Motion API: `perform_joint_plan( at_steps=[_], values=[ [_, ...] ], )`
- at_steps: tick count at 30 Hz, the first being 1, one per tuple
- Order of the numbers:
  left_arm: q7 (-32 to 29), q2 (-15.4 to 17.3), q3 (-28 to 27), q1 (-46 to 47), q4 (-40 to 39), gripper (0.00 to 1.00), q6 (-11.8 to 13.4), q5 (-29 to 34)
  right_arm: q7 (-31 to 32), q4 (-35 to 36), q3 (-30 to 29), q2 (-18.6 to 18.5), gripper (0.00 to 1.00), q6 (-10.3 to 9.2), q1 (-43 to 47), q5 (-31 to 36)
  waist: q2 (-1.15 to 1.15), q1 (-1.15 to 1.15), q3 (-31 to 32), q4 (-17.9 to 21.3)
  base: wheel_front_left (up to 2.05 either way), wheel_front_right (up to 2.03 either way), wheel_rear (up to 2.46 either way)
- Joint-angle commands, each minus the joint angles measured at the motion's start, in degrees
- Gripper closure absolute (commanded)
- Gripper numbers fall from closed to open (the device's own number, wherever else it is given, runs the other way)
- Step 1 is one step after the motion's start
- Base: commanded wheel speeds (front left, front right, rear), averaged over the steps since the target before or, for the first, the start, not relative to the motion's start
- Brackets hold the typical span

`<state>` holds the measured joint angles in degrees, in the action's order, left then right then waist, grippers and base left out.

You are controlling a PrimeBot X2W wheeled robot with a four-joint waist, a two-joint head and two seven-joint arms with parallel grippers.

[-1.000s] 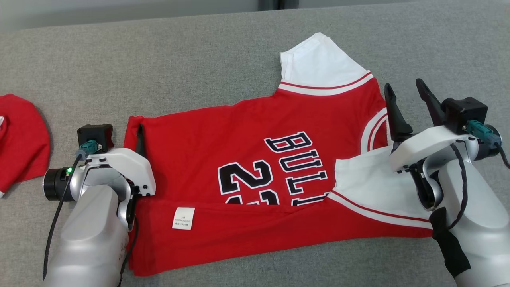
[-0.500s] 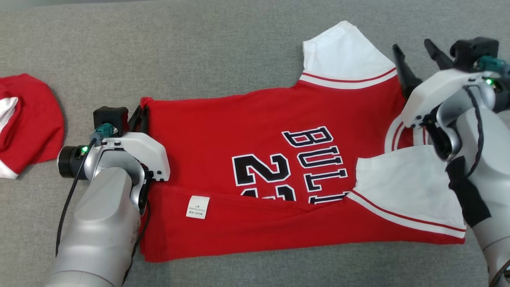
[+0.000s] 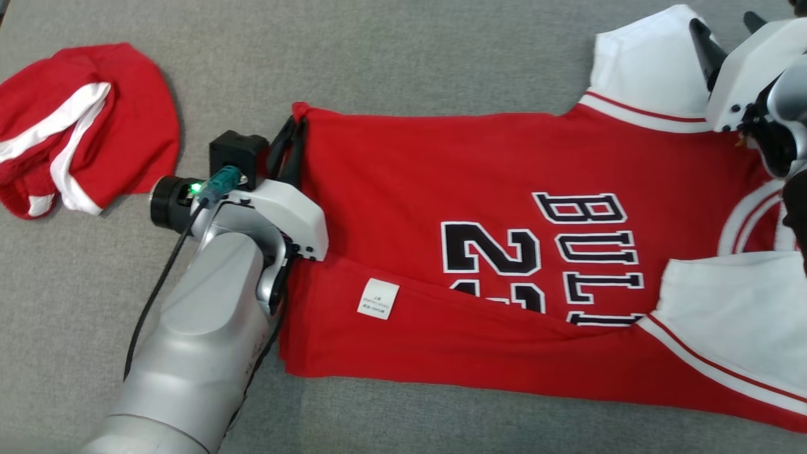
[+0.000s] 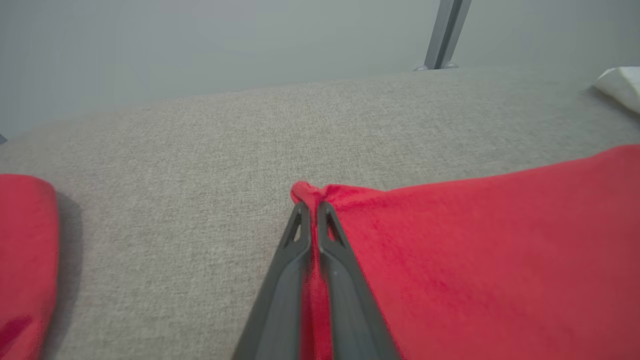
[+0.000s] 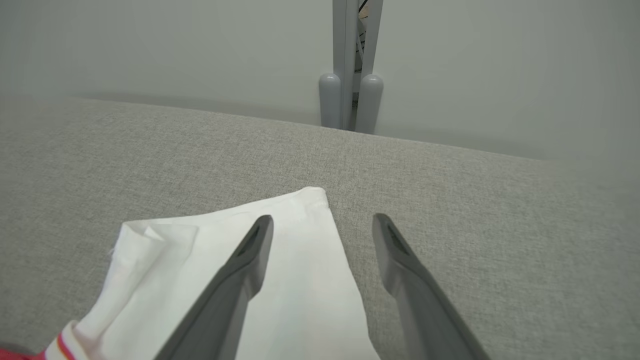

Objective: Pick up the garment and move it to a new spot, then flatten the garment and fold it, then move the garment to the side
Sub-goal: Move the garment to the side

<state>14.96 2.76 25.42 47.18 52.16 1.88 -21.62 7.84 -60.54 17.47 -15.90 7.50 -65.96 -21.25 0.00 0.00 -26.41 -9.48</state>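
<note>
The garment (image 3: 441, 170) is a red jersey with white sleeves and black-and-white lettering, spread on the grey fabric surface (image 3: 378, 57). Its near edge is folded up over the front, showing a white label (image 3: 378, 299). My left gripper (image 3: 291, 135) is shut on the far hem corner, and the left wrist view shows the left gripper (image 4: 310, 210) pinching the red cloth (image 4: 475, 240) between its fingers. My right gripper (image 3: 724, 22) is open at the far white sleeve (image 3: 643, 69). In the right wrist view the right gripper (image 5: 322, 220) straddles the sleeve's (image 5: 300, 300) outer edge.
A second red and white garment (image 3: 82, 120) lies bunched at the far left, apart from the jersey, and its edge (image 4: 25, 260) shows in the left wrist view. A grey post (image 5: 351, 65) and a pale wall stand behind the surface.
The head camera has shifted. My left gripper has closed on the jersey's hem corner. The right gripper has moved from beside the collar to the far white sleeve, staying open.
</note>
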Motion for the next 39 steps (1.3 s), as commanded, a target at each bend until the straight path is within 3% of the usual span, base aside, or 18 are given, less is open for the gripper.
perform_joint_plan(
  at_steps=[1, 10, 11, 12, 13, 14, 19, 24, 31, 39],
  values=[
    [0.18, 0.29, 2.38, -0.25, -1.63, 1.0, 1.22, -1.95, 0.71, -1.08, 0.23, -1.01, 0.0, -0.02, -1.8, -0.6, 0.0, 0.0, -2.29, -2.35, 0.0, 0.0, 0.0],
    [0.13, 0.24, 12.15, 1.69, -6.13, 1.0, 5.33, -9.23, 3.12, -6.46, 0.62, -2.82, 0.0, -0.02, -6.46, -0.02, 0.0, 0.0, -5.37, -5.22, 0.0, 0.0, 0.0],
    [0.13, 0.26, 12.62, 1.89, -6.35, 1.0, 5.77, -9.77, 2.98, -6.82, 0.73, -2.79, 0.06, -0.02, -6.56, 0.05, 0.0, 0.0, -5.53, -5.31, 0.0, 0.0, 0.0],
    [0.13, 0.24, 13.04, 2.17, -6.45, 1.0, 6.03, -10.25, 2.69, -7.1, 0.81, -2.81, 0.5, -0.02, -6.62, 0.02, 0.0, 0.0, -5.67, -5.35, 0.0, 0.0, 0.0],
    [0.13, 0.25, 13.33, 2.43, -6.52, 1.0, 6.42, -10.52, 2.02, -7.19, 0.93, -2.95, 0.85, -0.02, -6.63, 0.11, 0.0, 0.0, -5.74, -5.36, 0.0, 0.0, 0.0],
    [0.13, 0.27, 13.47, 2.53, -6.54, 1.0, 6.62, -10.86, 1.36, -7.35, 0.97, -3.23, 1.0, -0.02, -6.63, 0.14, 0.0, 0.0, -5.73, -5.32, 0.0, 0.0, 0.0],
    [0.16, 0.28, 12.16, 2.6, -7.04, 1.0, 7.79, -11.34, -2.7, -8.14, 0.53, -4.31, 1.0, -0.02, -6.68, 0.8, 0.0, 0.0, -5.23, -4.71, 0.0, 0.0, 0.0],
    [0.18, 0.37, 9.1, 2.18, -6.75, 1.0, 8.44, -10.02, -10.73, -8.5, -0.52, -4.4, 1.0, -0.02, -7.4, 1.92, 0.0, 0.0, -3.93, -3.05, 0.0, 0.0, 0.0],
    [0.2, 2.38, 4.26, 0.36, -6.11, 1.0, 7.5, -8.17, -19.83, -7.61, -1.24, -0.55, 1.0, -0.02, -5.43, 0.51, 0.0, 0.0, -0.23, 1.49, 0.0, 0.0, 0.0],
    [0.21, 4.86, 1.59, -4.7, -3.57, 1.0, 6.64, -6.25, -22.92, -0.38, 0.73, 2.36, 1.0, -0.02, 5.62, -5.67, 0.0, 0.0, 6.33, 6.48, 0.0, 0.0, 0.0]
  ],
)
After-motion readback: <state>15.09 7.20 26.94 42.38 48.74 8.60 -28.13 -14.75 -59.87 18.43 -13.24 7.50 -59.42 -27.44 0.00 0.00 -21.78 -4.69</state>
